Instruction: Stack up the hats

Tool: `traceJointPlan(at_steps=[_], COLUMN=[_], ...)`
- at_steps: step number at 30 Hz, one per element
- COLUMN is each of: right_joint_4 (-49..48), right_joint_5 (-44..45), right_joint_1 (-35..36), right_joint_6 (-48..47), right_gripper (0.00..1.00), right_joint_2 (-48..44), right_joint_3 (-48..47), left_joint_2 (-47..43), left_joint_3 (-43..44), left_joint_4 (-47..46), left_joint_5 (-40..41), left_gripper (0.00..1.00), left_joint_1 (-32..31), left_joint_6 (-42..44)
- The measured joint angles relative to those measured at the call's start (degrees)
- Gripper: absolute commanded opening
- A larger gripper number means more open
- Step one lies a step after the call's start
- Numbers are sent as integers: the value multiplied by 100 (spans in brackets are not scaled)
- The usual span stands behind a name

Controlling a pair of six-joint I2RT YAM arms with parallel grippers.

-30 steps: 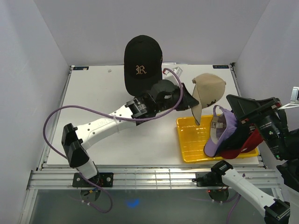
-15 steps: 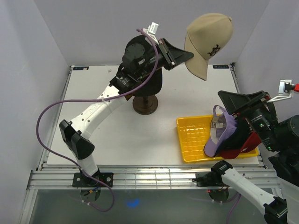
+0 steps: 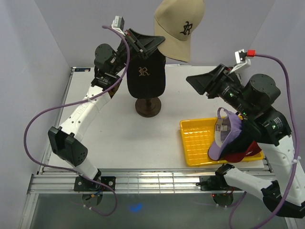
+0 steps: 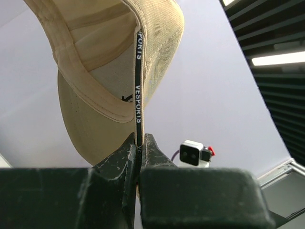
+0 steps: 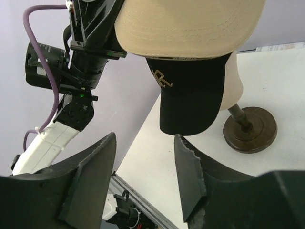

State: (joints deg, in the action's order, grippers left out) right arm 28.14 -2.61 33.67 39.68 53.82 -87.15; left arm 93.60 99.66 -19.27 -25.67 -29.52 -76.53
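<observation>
With the left gripper clenched on the tan cap at top centre, align its crown over the black cap just below before lowering. Right gripper: released, empty.

Non-task stuff: white worktop, pale lavender-grey walls on three sides. Beige mannequin head, only a sliver visible (right wrist view), sits on a thin post over a round dark wooden base, upright, mid-worktop toward the back. Yellow plastic tray sits at the near right corner, grid floor bare on its left half, well apart from the base. Aluminium rail frame runs along the near edge.
</observation>
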Motion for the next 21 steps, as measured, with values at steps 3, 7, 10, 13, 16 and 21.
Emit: traceJointPlan(at_steps=[3,7,10,13,16,21], right_joint_4=[-37,-192,-319,-527,-848,-2022], right_joint_5=[-160,-269,-382,-625,-1143,-2275], right_joint_1=[2,0,-31,-164,-592,-1506], right_joint_6=[-39,-109,-94,31,398,1386], right_gripper=[67,74,75,79,79,82], right_joint_2=[501,1078,1386,1628,1858,2013], right_joint_3=[-487,-1257,-1657,-1797,-1740,-863], left_joint_2=[-240,-533,-686,-726,-726,-726], left_joint_3=[-372,-828,-1154,-1423,-1652,-1932], left_joint_4=[-372,-903,-1440,-1980,-2323,-2695], left_joint_5=[-192,-413,-540,-627,-686,-745], left_gripper=[0,0,0,0,0,0], left_joint_1=[358,787,1019,1174,1270,1408], left_joint_6=[-396,-999,-1506,-2006,-2382,-2846])
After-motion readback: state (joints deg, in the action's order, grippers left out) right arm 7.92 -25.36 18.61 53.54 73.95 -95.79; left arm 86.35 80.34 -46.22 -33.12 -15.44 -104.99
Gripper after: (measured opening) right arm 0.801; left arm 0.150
